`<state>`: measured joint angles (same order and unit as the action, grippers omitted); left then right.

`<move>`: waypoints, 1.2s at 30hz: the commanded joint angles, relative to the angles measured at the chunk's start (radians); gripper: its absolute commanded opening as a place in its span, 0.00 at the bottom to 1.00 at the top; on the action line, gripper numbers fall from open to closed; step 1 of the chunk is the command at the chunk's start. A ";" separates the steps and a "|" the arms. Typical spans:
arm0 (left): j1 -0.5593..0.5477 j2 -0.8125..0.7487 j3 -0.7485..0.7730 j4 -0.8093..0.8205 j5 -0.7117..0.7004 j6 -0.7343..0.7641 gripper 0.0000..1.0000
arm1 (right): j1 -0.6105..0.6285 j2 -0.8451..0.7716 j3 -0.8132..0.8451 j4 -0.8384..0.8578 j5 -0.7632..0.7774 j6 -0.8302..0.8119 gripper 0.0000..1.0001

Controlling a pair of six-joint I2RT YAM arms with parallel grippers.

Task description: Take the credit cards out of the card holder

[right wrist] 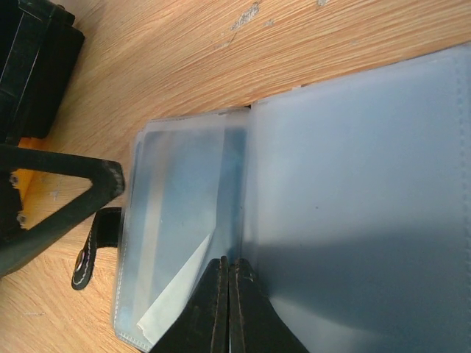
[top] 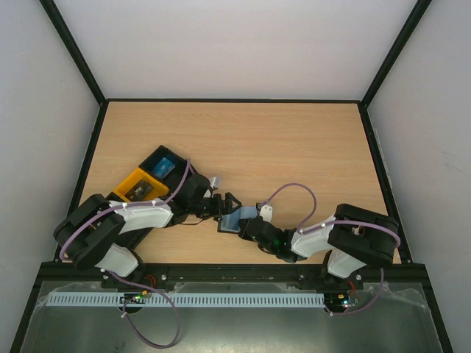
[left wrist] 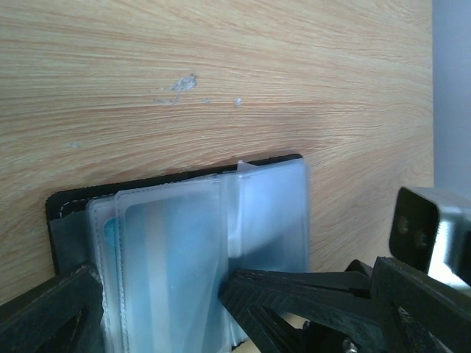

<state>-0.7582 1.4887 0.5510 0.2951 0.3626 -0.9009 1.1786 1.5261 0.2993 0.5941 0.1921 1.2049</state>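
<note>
The card holder (top: 237, 218) lies open on the wooden table between my two grippers, black cover (left wrist: 66, 202) underneath and grey-blue translucent pockets (right wrist: 368, 184) fanned on top. A blue credit card (left wrist: 169, 272) shows through one pocket, still inside it. My left gripper (left wrist: 158, 312) is open, one finger on each side of that pocket. In the right wrist view, my right gripper (right wrist: 229, 268) is shut, its tips resting on the crease between two pockets. I see nothing between its fingers.
A black-and-orange tray (top: 141, 184) stands just left of the left gripper (top: 224, 209), with a blue card-like item (top: 163, 167) in its black half. The holder's snap strap (right wrist: 90, 254) sticks out at its edge. Black frame rails border the table.
</note>
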 commanded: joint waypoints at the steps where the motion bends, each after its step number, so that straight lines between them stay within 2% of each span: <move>1: -0.005 -0.072 0.015 -0.032 -0.022 -0.013 1.00 | 0.004 0.020 -0.047 -0.145 0.019 0.013 0.02; 9: -0.011 -0.030 0.016 0.036 0.019 -0.020 1.00 | 0.006 0.016 -0.053 -0.136 0.014 0.014 0.02; 19: -0.017 0.040 0.023 0.046 0.001 0.010 1.00 | 0.006 0.005 -0.062 -0.131 0.009 0.016 0.02; 36: -0.046 0.020 0.030 0.059 0.042 -0.020 1.00 | 0.006 0.016 -0.063 -0.119 0.010 0.013 0.02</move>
<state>-0.7841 1.5227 0.5640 0.3374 0.3813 -0.9081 1.1786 1.5166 0.2810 0.6128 0.1909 1.2163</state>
